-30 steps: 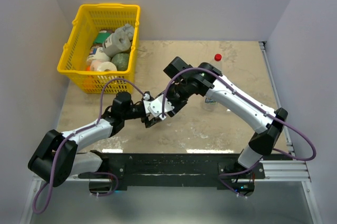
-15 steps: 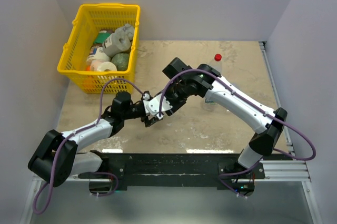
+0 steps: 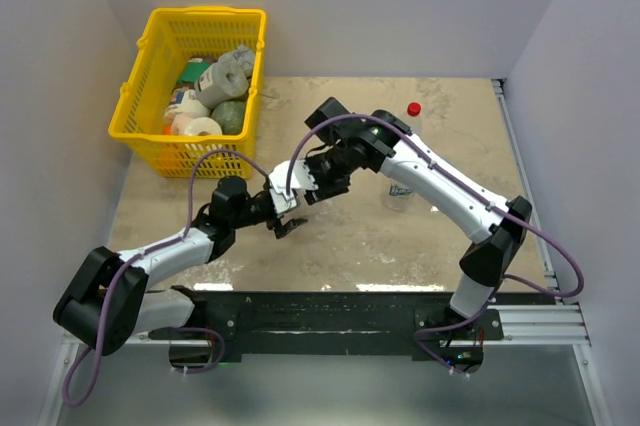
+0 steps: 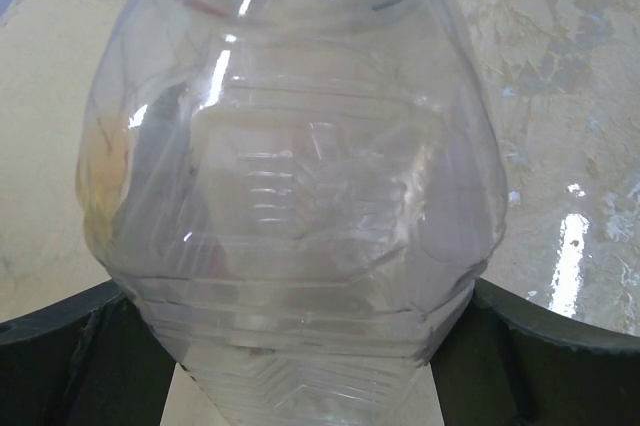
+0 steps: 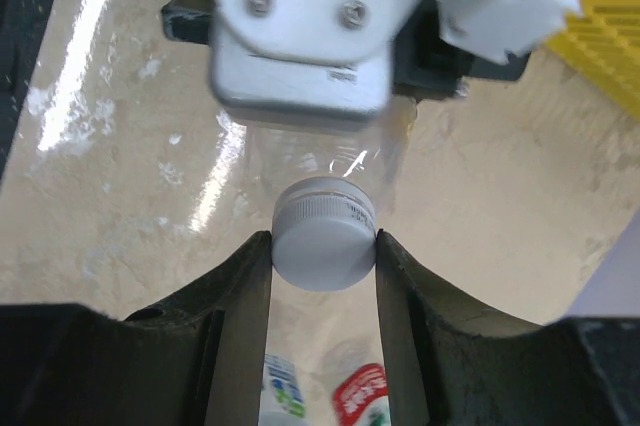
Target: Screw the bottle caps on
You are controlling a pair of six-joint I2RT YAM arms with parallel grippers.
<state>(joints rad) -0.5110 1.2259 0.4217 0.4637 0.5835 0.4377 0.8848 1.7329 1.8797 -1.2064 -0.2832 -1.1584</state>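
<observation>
At the near edge a black rail [image 3: 330,311] carries both arm bases. Beyond it lies a bare strip of desk [image 3: 380,256], the widest open room for moving.

The left gripper [image 3: 284,218] reaches in from the near left. Its jaws stand wide and clamp the clear unlabelled bottle [image 4: 300,196], which fills the left wrist view with a dark finger at each lower corner. The bottle is at the middle of the desk, with its neck turned toward the other arm.

The right gripper [image 5: 323,256] meets it from the far right. Its jaws are drawn in close and pinch the pale grey cap [image 5: 320,231], one finger touching each side. The cap sits on the neck of that same bottle, just beneath the left gripper's white body.

To the right, a second clear bottle [image 3: 397,196] stands just beside the right forearm, so room there is tight. Farther back, near the far edge, another bottle wears a red cap [image 3: 413,109], well apart from both grippers.

A yellow basket [image 3: 150,131] of odds and ends takes the far left corner. Pale walls close the desk on the left, back and right.
</observation>
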